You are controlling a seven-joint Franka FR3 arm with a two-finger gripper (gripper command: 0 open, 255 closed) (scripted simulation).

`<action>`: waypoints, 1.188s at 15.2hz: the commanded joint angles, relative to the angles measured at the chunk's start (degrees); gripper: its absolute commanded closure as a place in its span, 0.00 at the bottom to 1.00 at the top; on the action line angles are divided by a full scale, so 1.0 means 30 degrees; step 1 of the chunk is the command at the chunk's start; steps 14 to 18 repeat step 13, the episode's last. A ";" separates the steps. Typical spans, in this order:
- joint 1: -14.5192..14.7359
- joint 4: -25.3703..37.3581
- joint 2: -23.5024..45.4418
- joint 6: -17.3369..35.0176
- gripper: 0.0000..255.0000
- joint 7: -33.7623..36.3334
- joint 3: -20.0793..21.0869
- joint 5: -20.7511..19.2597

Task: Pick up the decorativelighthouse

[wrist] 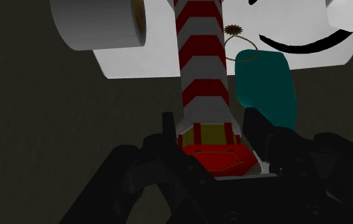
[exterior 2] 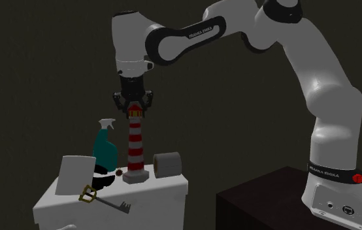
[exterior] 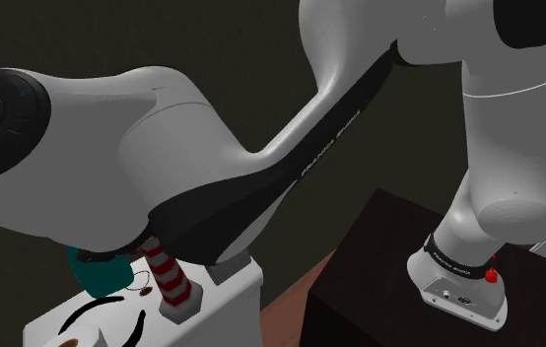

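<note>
Now the all-black two-finger hand (exterior 2: 134, 108) hangs open straight above the upright red-and-white striped lighthouse (exterior 2: 134, 147), fingers (wrist: 167, 130) either side of its red cap.

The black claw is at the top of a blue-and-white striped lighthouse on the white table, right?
No: the lighthouse is striped red and white, as the second exterior view shows. The claw at its top and the white table are right.

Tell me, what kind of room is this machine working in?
Hard to say for sure; probably a bathroom or utility corner of a house. A toilet roll, a teal spray bottle and a striped lighthouse ornament sit on a white cabinet.
</note>
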 commanded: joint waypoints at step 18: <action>-0.0094 0.1939 -0.0907 -0.1906 1.00 -0.1647 0.0618 0.1157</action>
